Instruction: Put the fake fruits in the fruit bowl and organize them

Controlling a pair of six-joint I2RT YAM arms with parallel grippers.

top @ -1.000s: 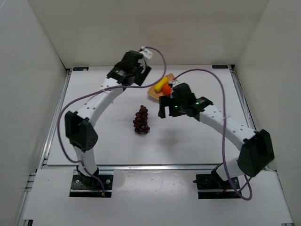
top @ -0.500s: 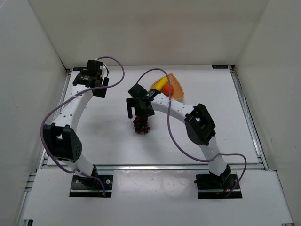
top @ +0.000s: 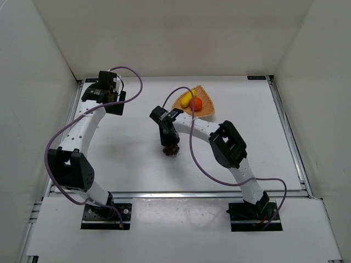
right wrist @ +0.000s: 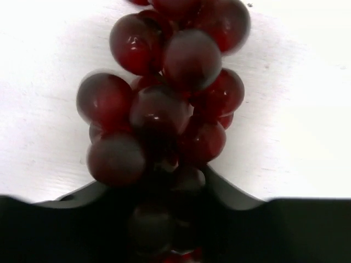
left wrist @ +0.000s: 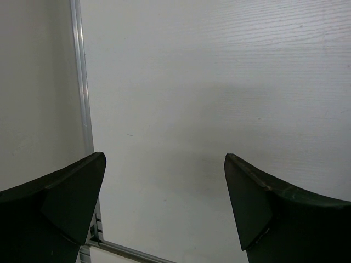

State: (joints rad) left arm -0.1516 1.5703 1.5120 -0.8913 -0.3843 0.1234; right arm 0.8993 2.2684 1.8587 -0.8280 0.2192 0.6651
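The dark red grape bunch point(top: 172, 149) point(right wrist: 164, 104) lies on the white table in the middle. My right gripper point(top: 168, 139) point(right wrist: 167, 219) comes down on its near end, the jaws shut on the grapes. The light-brown fruit bowl point(top: 207, 112) sits at the back, right of centre. In it lie the yellow banana piece point(top: 188, 98) and the small orange point(top: 197, 103). My left gripper point(top: 111, 105) point(left wrist: 164, 211) hangs open over bare table near the back left corner, with nothing between its fingers.
White walls close in the table on three sides. A metal rail point(left wrist: 82, 98) runs along the table's left edge just beside the left gripper. Purple cables loop from both arms above the table.
My right arm swung from beside the bowl over to the grape bunch and closed on it. My left arm moved away from the bowl to the back left corner, still open.
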